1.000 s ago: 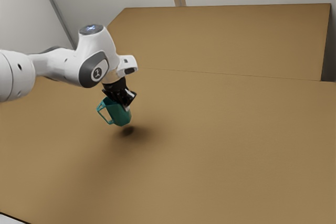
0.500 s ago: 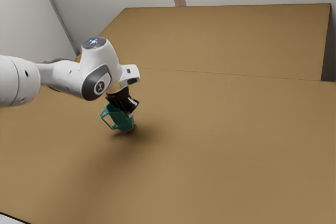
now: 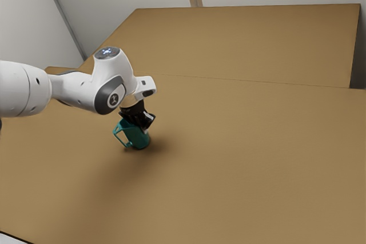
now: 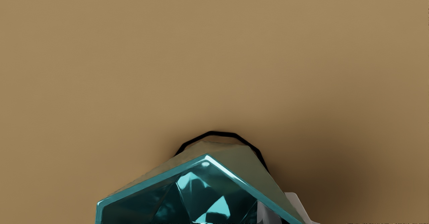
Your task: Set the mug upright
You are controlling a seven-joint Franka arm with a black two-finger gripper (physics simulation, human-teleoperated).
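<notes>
Change noted: the mug, a second ago clear of the table and leaning heavily, is now lower, more nearly upright, and shifted slightly toward the exterior view's right. Its base appears to be at the table, mouth up, with the handle toward the exterior view's left. A slight lean toward that side remains; from where I stand, I cannot certify whether the base sits flat or bears on one edge. In my judgement the task is close to complete, with the remaining lean to be taken out and the base seated before any release; letting go too soon could let the mug rock or tip. The gripper is closed on the mug's wall, one finger inside the rim and the other outside it. As to pose, the arm enters from the exterior view's left, runs roughly level to the wrist, then turns down. It stands lower than a second ago and a little further out, with the gripper slanting down toward the exterior view's right at the mug's mouth.
</notes>
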